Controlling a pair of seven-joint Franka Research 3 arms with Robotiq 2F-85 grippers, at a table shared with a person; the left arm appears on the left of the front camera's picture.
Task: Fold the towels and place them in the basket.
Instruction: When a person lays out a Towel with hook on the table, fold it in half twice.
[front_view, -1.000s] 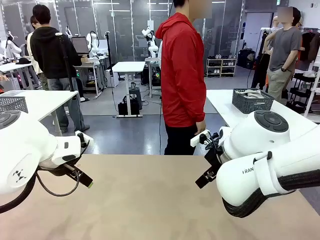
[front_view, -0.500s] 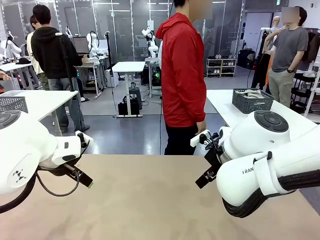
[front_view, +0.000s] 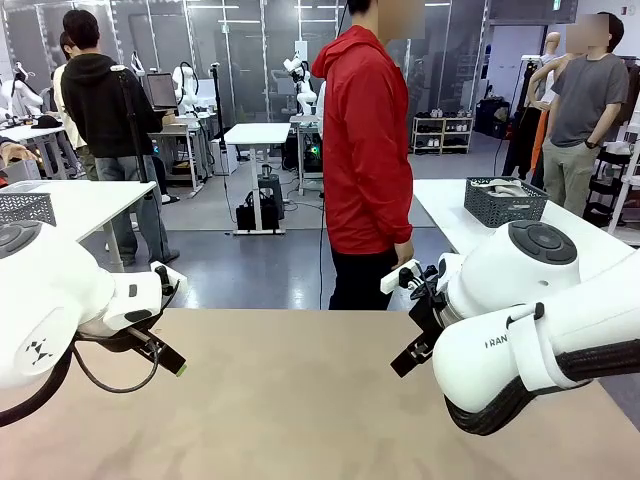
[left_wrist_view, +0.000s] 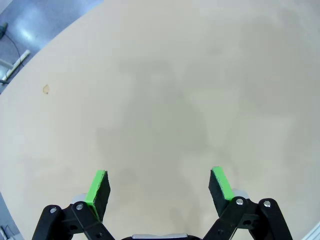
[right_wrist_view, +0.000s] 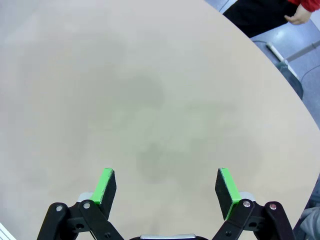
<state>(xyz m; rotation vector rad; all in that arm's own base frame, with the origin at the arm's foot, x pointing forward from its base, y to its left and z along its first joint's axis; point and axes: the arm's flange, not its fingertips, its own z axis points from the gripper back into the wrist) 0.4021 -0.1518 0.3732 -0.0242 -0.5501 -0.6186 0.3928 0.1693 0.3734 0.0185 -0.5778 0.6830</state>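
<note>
**Two robot arms poised over a bare tan tabletop, person in red at the far edge**

A tan tabletop (front_view: 300, 400) spans the lower half of the front view. The bulky white left arm (front_view: 50, 300) reaches in over the tabletop's left edge, and the white right arm (front_view: 530, 330) over its right edge.

A person in a red jacket (front_view: 365, 150) stands side-on at the middle of the far edge, one hand (front_view: 402, 255) hanging at the hip.

Beyond the far right corner, on a separate white table (front_view: 450, 215), stands a dark grey mesh basket (front_view: 505, 203) with pale cloth in it. Whether that cloth is the towels cannot be told. A second mesh basket (front_view: 25, 207) sits on another white table past the far left corner.

The left gripper (left_wrist_view: 160, 180) hangs above bare tabletop, its jaws spread wide and holding nothing, green pads (left_wrist_view: 97, 187) facing each other across the gap. The right gripper (right_wrist_view: 167, 180) is likewise spread wide and empty over bare tabletop, near the far edge.

A tiny brown mark (left_wrist_view: 46, 89) spots the surface ahead of the left gripper.
</note>
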